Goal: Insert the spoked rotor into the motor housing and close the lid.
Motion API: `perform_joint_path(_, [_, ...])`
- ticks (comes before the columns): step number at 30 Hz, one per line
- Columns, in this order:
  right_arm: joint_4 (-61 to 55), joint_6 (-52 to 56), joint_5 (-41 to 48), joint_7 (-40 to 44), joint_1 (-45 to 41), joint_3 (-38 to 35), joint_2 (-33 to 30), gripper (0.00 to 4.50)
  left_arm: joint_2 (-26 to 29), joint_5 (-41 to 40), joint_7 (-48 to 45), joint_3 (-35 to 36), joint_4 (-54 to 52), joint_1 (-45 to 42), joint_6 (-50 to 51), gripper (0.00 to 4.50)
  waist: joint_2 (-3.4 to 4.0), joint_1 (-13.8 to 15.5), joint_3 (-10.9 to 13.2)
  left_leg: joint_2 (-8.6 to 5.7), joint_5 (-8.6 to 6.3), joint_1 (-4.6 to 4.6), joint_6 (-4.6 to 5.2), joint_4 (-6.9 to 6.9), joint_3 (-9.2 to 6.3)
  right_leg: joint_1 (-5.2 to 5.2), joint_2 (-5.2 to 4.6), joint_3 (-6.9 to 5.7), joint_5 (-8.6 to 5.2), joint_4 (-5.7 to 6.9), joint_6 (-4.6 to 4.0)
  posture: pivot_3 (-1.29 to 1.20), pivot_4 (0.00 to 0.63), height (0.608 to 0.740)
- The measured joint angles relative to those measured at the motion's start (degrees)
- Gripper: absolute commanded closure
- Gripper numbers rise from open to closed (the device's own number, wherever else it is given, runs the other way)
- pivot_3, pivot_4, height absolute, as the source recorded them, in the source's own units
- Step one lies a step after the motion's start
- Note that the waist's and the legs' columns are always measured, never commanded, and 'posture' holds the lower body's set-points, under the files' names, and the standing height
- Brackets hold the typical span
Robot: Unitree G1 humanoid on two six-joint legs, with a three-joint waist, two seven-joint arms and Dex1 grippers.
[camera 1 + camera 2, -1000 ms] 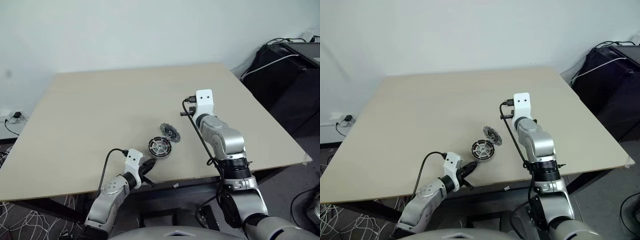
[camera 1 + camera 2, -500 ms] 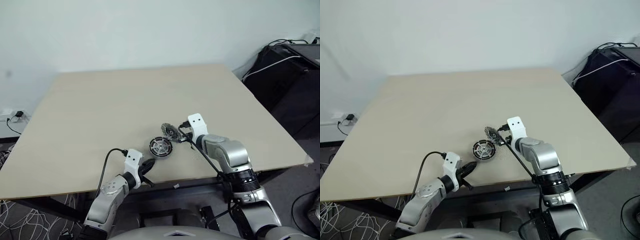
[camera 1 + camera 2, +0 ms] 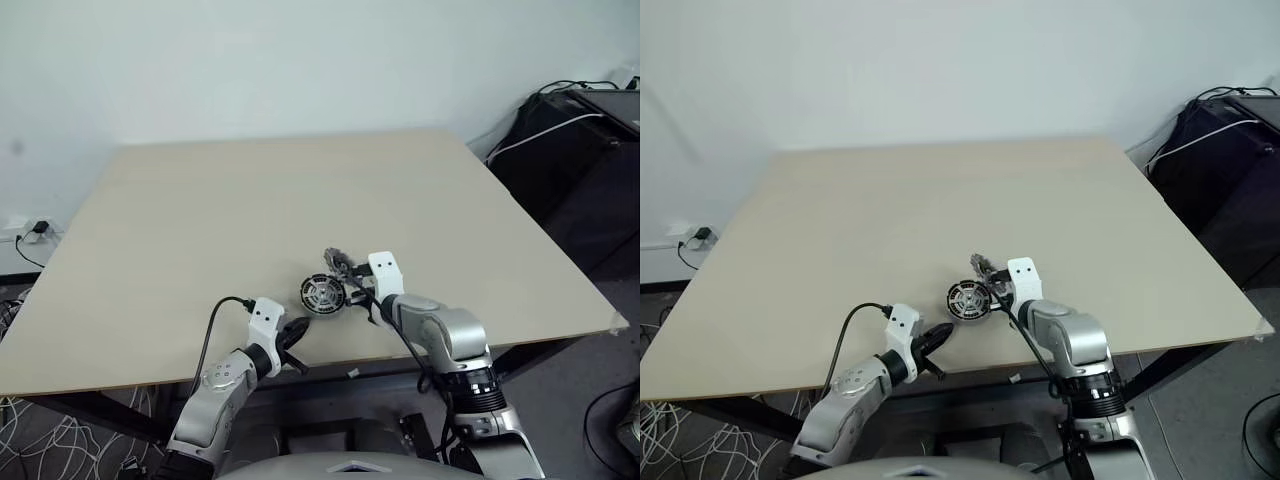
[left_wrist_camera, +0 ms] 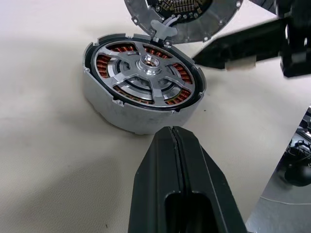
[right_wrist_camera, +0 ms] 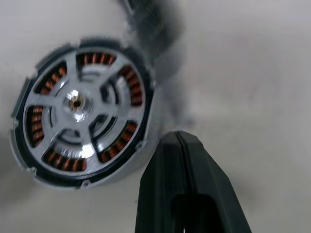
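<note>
Head views: we see the motor housing [image 3: 322,294] on the bench [image 3: 200,230] near its front edge, the lid [image 3: 338,264] just behind it. Left pincer [image 3: 296,334] closed and empty, near the bench edge; right pincer [image 3: 362,297] closed, beside the housing. Left wrist view: the spoked rotor [image 4: 145,69] sits inside the housing over copper windings; lid [image 4: 183,14] open, touching the housing's far rim. Right wrist view: closed fingertips [image 5: 181,145] just beside the housing's rim [image 5: 146,92].

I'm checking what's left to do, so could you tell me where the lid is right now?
In the left eye view the lid lies on the table near its front edge, just behind the housing and beside the shut right gripper.
</note>
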Motion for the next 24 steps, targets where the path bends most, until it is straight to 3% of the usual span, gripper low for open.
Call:
perform_joint_path(10, [-1.9, -0.4, 0.7, -0.8, 2.4, -2.4, 2.5, 4.49, 0.1, 0.0, 0.0, 0.0, 0.0, 0.0, 0.0, 4.50, 0.00, 0.0, 0.0, 0.00, 0.00, 0.00, 0.00, 0.01, -0.01, -0.01, 0.00, 0.00, 0.00, 0.00, 0.03, 0.00, 0.000, 0.740])
perform_joint_path(24, [-6.5, -0.7, 6.0, 7.4, 5.4, -2.7, 3.1, 4.49, 0.1, 0.0, -0.1, 0.0, 0.0, -0.2, 0.0, 4.50, -0.02, -0.6, 0.0, 0.07, 0.00, 0.06, -0.02, 0.02, 0.01, 0.00, 0.05, -0.01, -0.01, 0.02, 0.06, 0.00, 0.000, 0.740])
